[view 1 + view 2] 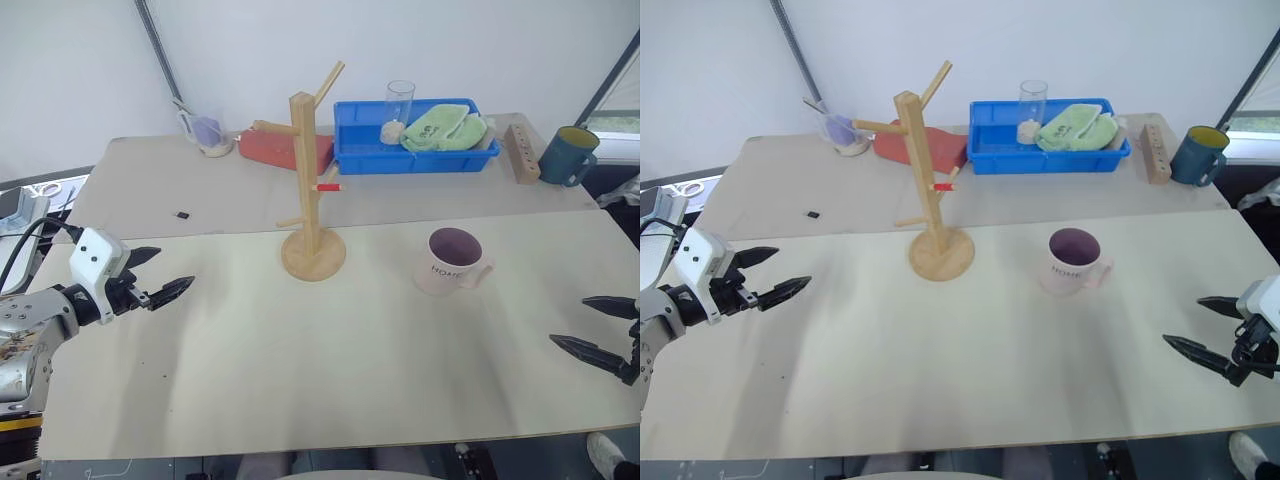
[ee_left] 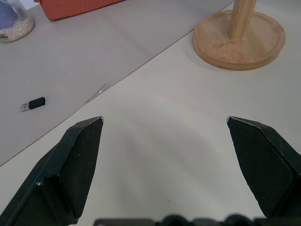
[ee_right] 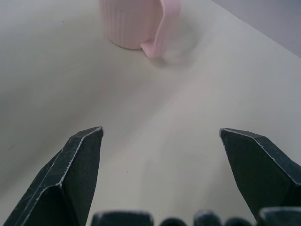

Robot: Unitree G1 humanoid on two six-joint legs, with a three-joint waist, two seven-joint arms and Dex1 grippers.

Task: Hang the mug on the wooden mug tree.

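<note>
Well ahead of the right gripper (image 1: 598, 326), jaws spread and empty, stands the mug (image 1: 450, 261).

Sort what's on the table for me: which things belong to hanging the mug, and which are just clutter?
Job:
pink mug
mug tree

Clutter:
teal mug
blue bin with green cloth
glass
red block
holed wood block
small black stick

mug (image 1: 452, 262) right of mug tree (image 1: 311, 190)
</note>
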